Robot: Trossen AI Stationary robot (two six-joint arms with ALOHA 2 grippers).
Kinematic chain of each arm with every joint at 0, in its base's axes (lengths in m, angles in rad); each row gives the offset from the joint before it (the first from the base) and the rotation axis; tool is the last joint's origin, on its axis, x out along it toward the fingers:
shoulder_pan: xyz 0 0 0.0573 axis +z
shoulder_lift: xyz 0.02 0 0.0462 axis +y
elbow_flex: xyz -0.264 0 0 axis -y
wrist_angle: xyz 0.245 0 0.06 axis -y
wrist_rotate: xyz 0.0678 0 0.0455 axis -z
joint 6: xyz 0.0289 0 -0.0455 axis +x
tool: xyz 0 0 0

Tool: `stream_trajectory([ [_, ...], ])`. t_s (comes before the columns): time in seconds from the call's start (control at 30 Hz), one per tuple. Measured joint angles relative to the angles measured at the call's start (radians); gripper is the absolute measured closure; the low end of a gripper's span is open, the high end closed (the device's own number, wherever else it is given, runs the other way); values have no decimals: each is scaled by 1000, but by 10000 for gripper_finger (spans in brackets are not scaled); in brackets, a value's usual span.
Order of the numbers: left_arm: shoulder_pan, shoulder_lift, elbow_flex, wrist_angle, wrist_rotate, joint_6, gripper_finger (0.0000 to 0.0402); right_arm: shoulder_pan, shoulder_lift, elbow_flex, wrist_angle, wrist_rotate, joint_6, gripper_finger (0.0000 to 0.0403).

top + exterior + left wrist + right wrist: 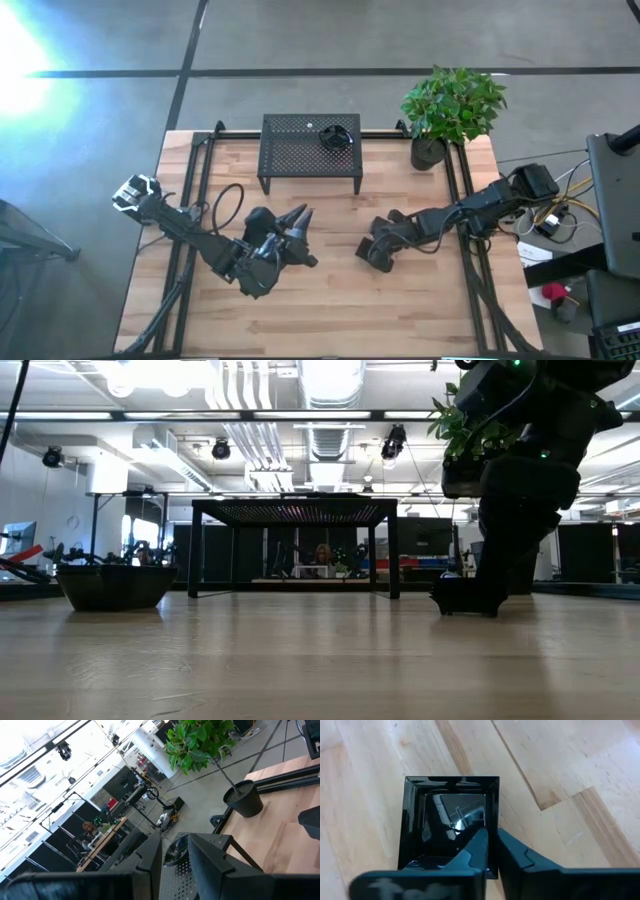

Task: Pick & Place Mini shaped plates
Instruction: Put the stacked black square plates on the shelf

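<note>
The right gripper (490,851) was down at the light wooden plank table (330,300), right of centre, its two dark fingers drawn nearly together and pinching the near rim of a small glossy black square dish (451,822). One finger sat inside the dish, the other outside its wall. The dish rested flat on the wood and was empty, its shiny floor showing only reflections.

On top of the black perforated metal stand (310,150), at the back middle of the table, lay a cluster of small glossy black plates (336,137) near its right end; their number and shapes could not be told. A black plant pot (428,152) holding a leafy green plant (453,102) stood at the table's back right corner.

The left gripper (297,232) was held high over the table left of centre, pointing toward the stand, its fingers (150,865) a little apart and holding nothing.

No writing or labels could be read.
</note>
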Motion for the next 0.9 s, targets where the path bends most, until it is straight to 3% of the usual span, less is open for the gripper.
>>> stream_trajectory([
  [0.47, 0, 0, 0, 0, -2, 0, 307, -5, -21, -3, -10, 1, -3, 386],
  [0.9, 0, 0, -1, 0, -2, 0, 307, -8, -27, 13, -22, 6, -6, 282],
])
